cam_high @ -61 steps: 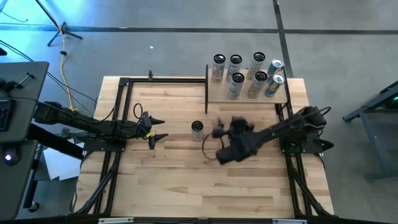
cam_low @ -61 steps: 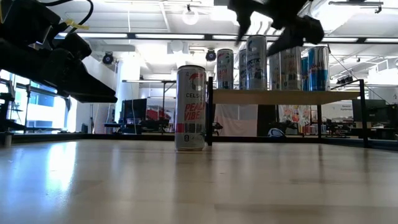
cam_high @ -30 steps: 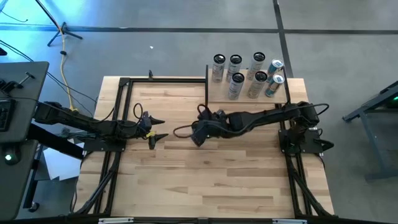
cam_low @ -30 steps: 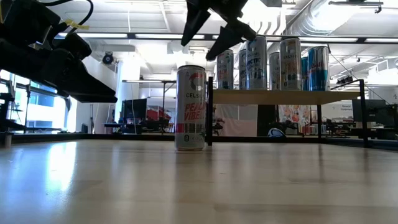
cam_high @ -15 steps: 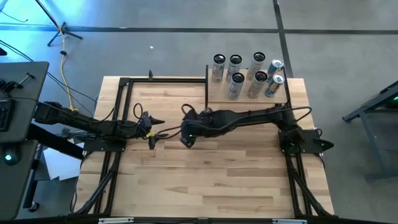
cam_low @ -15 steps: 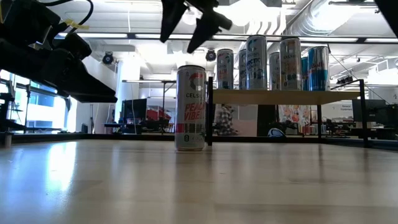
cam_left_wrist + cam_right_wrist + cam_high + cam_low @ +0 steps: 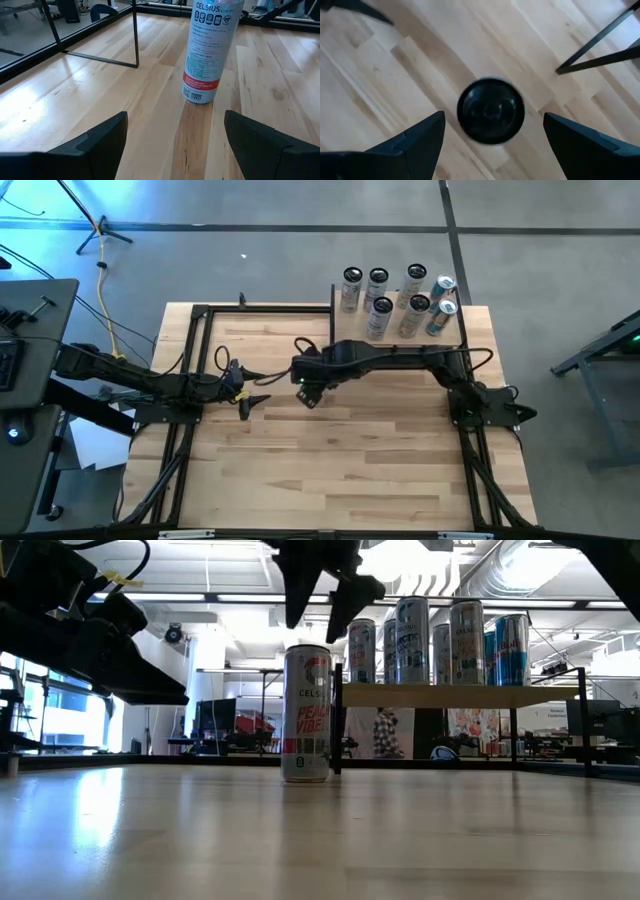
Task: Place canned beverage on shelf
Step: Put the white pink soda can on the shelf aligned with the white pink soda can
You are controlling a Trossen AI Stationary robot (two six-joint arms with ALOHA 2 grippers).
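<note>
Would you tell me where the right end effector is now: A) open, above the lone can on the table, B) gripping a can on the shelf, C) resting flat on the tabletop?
A: the right end effector hangs open above the lone can, not touching it.

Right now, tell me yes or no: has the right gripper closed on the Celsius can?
No. In the low view the right gripper hangs open above the Celsius can, with a gap between its fingertips and the can's top.
</note>
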